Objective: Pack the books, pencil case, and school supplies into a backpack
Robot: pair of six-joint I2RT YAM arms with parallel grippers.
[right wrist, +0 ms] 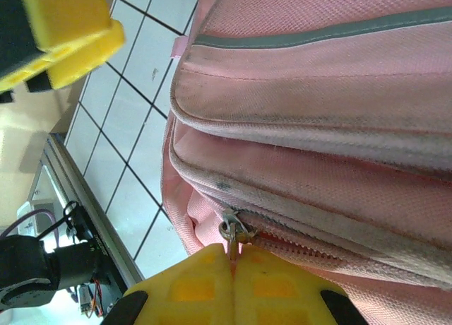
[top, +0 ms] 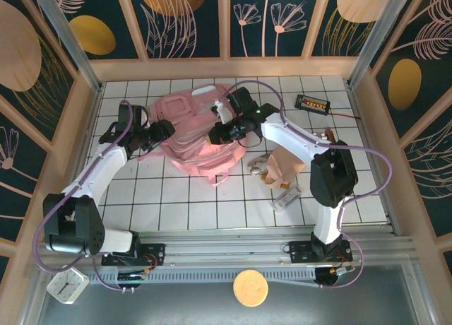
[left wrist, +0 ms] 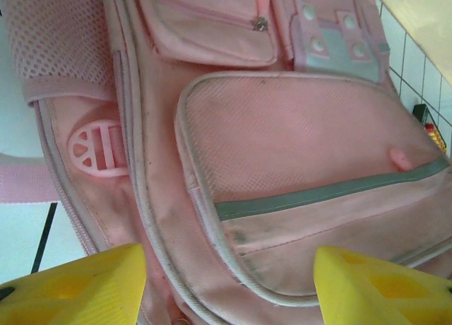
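Observation:
The pink backpack (top: 185, 120) lies at the back middle of the tiled table. My left gripper (top: 167, 130) is at its left side, open, and its yellow fingers (left wrist: 85, 282) straddle the front pocket of the backpack (left wrist: 296, 148) without gripping it. My right gripper (top: 215, 136) is at the bag's near side, shut on the metal zipper pull (right wrist: 232, 233) of the backpack (right wrist: 325, 92); the zip beside it shows a short parted stretch. The beige-pink pencil case (top: 279, 166) lies to the right of the bag. A whitish block of school supplies (top: 286, 200) lies just in front of it. The books are out of view.
A black gadget with orange digits (top: 313, 103) and a red wire sits at the back right. A round orange disc (top: 251, 287) and a white clock (top: 67, 285) lie beyond the near rail. Wooden walls ring the table; open tiles lie front left (top: 176, 198).

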